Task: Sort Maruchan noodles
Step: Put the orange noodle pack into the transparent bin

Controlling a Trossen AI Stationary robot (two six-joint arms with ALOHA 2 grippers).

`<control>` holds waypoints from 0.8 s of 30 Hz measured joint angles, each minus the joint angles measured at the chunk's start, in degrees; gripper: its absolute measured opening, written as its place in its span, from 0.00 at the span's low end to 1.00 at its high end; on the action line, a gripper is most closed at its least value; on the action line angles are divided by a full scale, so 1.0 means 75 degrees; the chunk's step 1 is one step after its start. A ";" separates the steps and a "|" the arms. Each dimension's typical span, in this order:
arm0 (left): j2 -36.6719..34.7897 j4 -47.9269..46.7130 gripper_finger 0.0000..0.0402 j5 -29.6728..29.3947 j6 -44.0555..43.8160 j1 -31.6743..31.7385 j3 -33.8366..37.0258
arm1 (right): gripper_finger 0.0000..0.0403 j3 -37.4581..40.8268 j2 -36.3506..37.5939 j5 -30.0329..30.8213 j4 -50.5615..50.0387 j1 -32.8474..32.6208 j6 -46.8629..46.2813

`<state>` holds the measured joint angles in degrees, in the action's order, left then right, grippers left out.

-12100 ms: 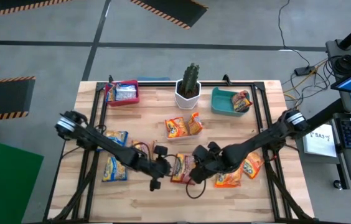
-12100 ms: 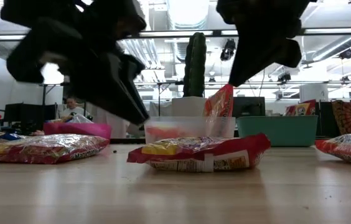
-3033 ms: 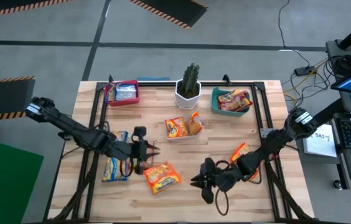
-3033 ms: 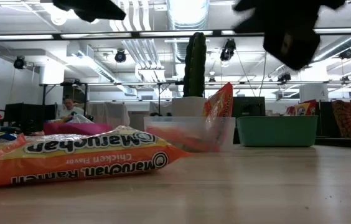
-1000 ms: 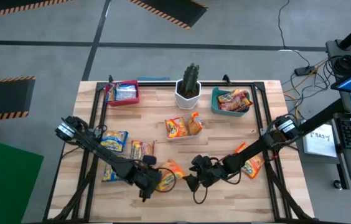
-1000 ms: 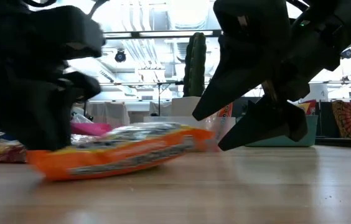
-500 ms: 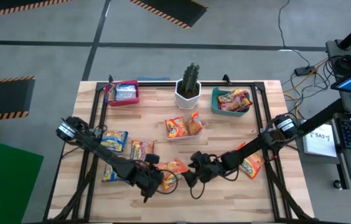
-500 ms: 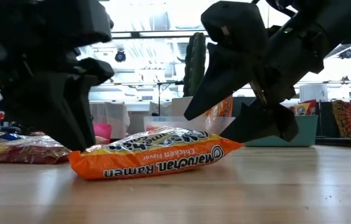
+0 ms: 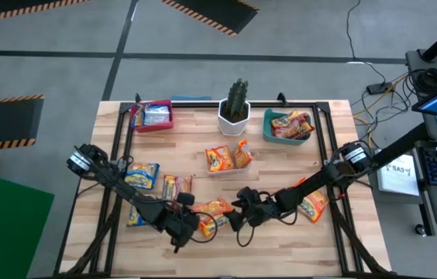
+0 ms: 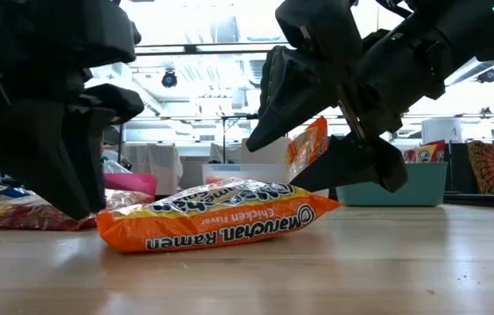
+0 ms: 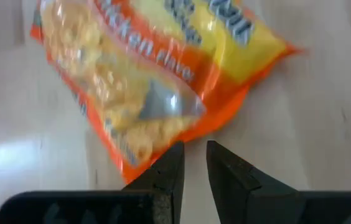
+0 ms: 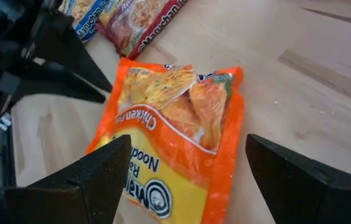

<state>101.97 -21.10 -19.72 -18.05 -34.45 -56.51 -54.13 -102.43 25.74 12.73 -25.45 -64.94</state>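
Note:
An orange Maruchan packet (image 9: 214,210) lies flat on the wood near the table's front, between my two grippers; in the low view it (image 10: 221,223) shows its printed face. My left gripper (image 9: 188,225) stands at the packet's left end, its fingers (image 11: 174,163) close together with nothing between them. My right gripper (image 9: 233,218) hangs open over the packet's right end, one finger to either side of the packet (image 12: 175,143) and clear of it. Other packets lie to the left (image 9: 142,175) and the right (image 9: 312,205). My left gripper has one fingertip (image 11: 177,149) right at the packet's orange edge (image 11: 157,155), coming from the table's left side. Whether it touches the edge I cannot tell. The packet lies flat on the table.
A red bin (image 9: 154,115) at the far left, a teal bin (image 9: 288,125) at the far right and a clear bin (image 9: 226,159) in the middle all hold packets. A potted cactus (image 9: 235,108) stands between the two far bins. Bare wood lies along the front edge.
The orange packet has slid a little toward the table's right and settled flat on the wood. My right gripper has gone toward the table's left edge and now stands over the packet's right end. My left gripper has drawn back slightly toward the left.

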 joint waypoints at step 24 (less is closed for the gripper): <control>0.0729 0.1006 0.13 -0.0369 0.0195 -0.0001 -0.0018 | 0.76 0.0003 -0.0646 0.0196 0.1037 0.0000 -0.0051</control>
<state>107.44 -13.56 -22.49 -16.59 -34.46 -56.64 -54.11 -107.28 27.21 20.51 -25.45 -65.33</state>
